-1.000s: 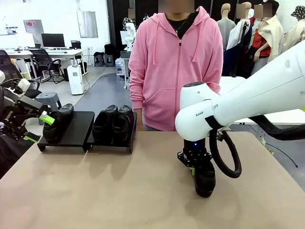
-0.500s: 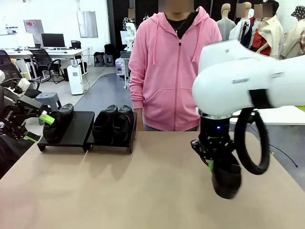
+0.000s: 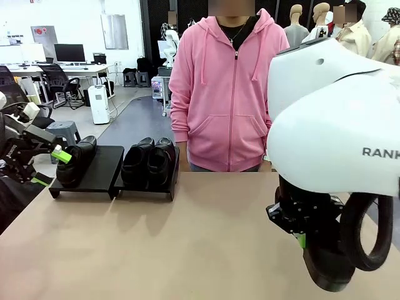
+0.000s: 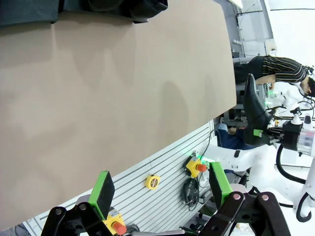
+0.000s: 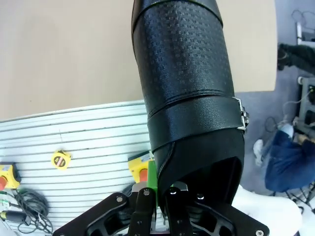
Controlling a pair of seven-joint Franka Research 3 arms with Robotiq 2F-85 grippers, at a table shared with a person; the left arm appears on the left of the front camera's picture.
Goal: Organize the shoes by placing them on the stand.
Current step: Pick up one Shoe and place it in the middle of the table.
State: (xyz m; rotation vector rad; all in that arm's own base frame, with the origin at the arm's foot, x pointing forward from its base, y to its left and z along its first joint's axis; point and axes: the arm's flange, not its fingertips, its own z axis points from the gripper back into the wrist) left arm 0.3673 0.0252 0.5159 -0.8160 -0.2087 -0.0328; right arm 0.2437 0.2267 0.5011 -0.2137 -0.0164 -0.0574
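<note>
The right gripper (image 3: 301, 240) is clenched on the collar of 1 black shoe (image 3: 325, 265), which hangs toe-down above the near right part of the table (image 3: 187, 244). In the right wrist view that shoe (image 5: 184, 83) runs straight away from the fingers, its long axis in line with them, textured upper facing the camera and a small metal buckle on its strap at the right. The right arm's big white joint (image 3: 337, 119) stands close to the front camera and hides much of the table's right side.

The left gripper (image 3: 47, 167) hangs released at the table's left edge, its 2 green pads (image 4: 104, 189) spread wide with nothing between them. It sits just beside the stand (image 3: 103, 172).

The stand has 2 sections at the far left of the table. The left section carries 1 shoe (image 3: 76, 160) on its left half. The right section carries 2 shoes (image 3: 149, 161) side by side. All 3 lie lengthwise down the slope with their lower ends toward the robot. That makes 4 shoes in all.

1 person in a pink hoodie (image 3: 228, 87) stands at the far edge, behind the middle of the table.
</note>
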